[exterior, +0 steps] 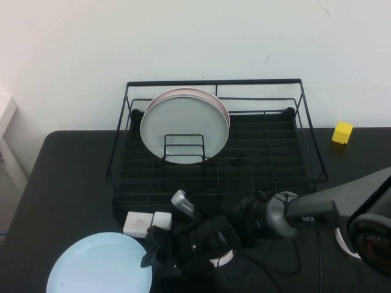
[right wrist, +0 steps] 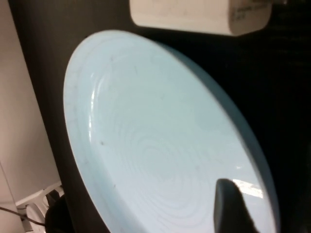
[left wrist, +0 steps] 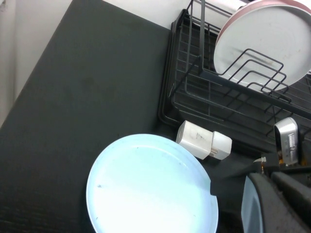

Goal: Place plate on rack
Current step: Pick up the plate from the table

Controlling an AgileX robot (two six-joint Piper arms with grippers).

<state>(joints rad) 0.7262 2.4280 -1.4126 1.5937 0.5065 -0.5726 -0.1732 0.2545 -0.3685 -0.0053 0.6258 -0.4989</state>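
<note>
The light blue plate (exterior: 98,265) lies flat at the table's front left; it also shows in the left wrist view (left wrist: 146,189) and fills the right wrist view (right wrist: 155,141). My right gripper (exterior: 148,255) reaches in from the right and is part open at the plate's right rim. One finger (right wrist: 233,208) rests on the plate just inside the rim and the other is hidden beneath. The black wire rack (exterior: 269,152) stands behind, with its loop divider (exterior: 183,146). My left gripper (left wrist: 291,204) is out of the high view, shut and empty, raised above the front left.
A pale grey-white plate (exterior: 183,125) stands upright in the rack's left half, against the divider, with a pink-rimmed plate (exterior: 201,93) behind it. A white charger block (exterior: 146,223) lies between the rack and the blue plate. A yellow cube (exterior: 343,132) sits at the back right.
</note>
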